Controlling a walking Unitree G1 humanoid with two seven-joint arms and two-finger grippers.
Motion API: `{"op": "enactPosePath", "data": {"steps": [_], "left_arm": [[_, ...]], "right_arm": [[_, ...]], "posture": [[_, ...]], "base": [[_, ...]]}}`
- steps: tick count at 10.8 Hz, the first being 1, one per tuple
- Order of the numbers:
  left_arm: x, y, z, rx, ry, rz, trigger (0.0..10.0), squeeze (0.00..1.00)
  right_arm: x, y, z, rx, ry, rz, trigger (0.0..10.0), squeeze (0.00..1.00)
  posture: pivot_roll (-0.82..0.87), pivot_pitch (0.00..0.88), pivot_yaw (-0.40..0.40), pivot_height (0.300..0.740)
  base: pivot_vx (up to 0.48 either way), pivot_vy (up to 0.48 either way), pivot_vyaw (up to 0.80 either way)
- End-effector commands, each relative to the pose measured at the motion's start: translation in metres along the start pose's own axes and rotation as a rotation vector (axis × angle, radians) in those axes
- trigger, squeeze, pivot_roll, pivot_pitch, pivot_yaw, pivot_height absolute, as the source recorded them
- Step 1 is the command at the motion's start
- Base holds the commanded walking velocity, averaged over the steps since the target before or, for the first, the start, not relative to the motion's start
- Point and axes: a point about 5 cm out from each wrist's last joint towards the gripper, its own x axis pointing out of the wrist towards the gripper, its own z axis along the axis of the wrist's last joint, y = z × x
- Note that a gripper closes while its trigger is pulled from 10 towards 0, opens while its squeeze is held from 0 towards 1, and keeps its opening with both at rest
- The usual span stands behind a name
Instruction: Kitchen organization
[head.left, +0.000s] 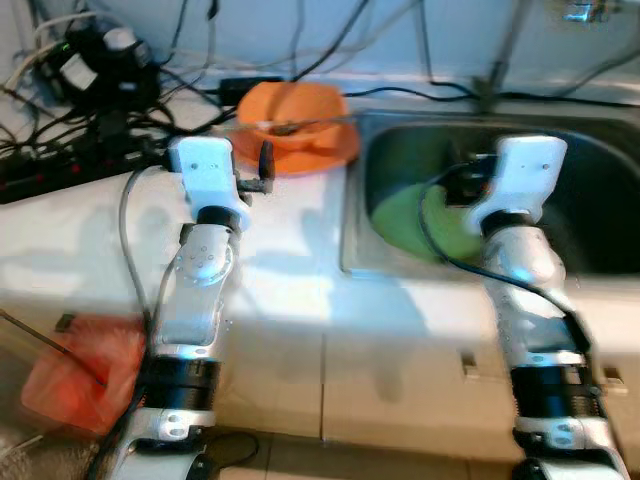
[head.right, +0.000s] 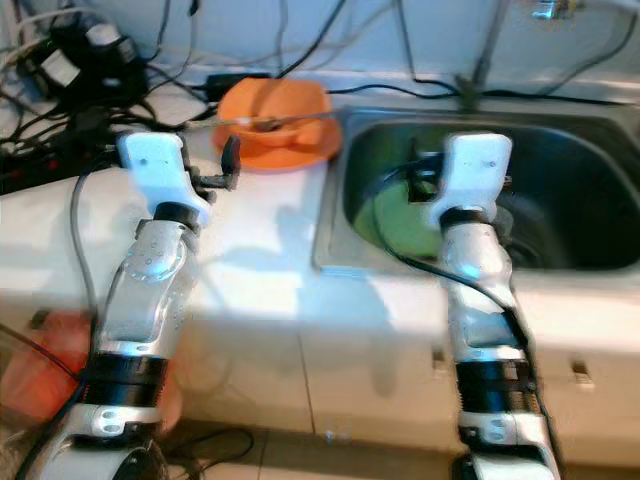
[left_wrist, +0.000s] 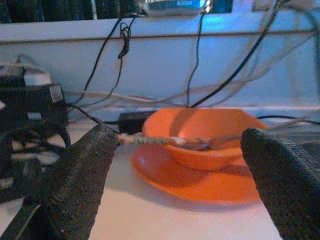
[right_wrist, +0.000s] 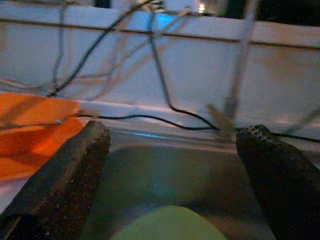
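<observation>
An orange bowl (head.left: 295, 108) sits on an orange plate (head.left: 325, 150) at the back of the white counter (head.left: 270, 270), and a fork (left_wrist: 165, 141) rests across the bowl. My left gripper (left_wrist: 180, 145) is open, low over the counter just in front of the plate, with nothing between its fingers. A green plate (head.left: 425, 225) lies in the steel sink (head.left: 600, 200) on the right. Above the sink's near left part, my right gripper (right_wrist: 175, 145) is held open and empty, over the green plate.
Black power strips, adapters and tangled cables (head.left: 90, 90) crowd the counter's back left. A faucet (head.left: 487, 85) stands behind the sink. A blurred red object (head.left: 80, 375) sits low at the left, in front of the white cabinet fronts (head.left: 400, 390).
</observation>
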Motion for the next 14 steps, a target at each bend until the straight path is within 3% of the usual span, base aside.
{"op": "enactPosePath", "data": {"steps": [1,8,14], "left_arm": [[-0.001,-0.015,0.006,-0.017,-0.020,-0.045,10.0,0.00],[-0.005,-0.020,0.009,-0.024,-0.036,-0.060,10.0,0.00],[0.000,-0.022,0.002,-0.027,0.017,-0.074,10.0,0.00]], "right_arm": [[-0.001,-0.015,0.004,-0.023,-0.017,-0.050,10.0,0.00],[-0.002,-0.013,0.001,-0.028,-0.001,-0.056,10.0,0.00],[-0.001,-0.014,-0.009,-0.028,0.059,-0.067,10.0,0.00]], "posture": [[0.10,0.000,0.034,0.740],[0.10,0.000,0.033,0.740],[0.10,0.000,0.041,0.740]], "base": [[0.461,0.000,0.00],[0.000,0.000,0.00],[0.000,0.000,0.00]]}}
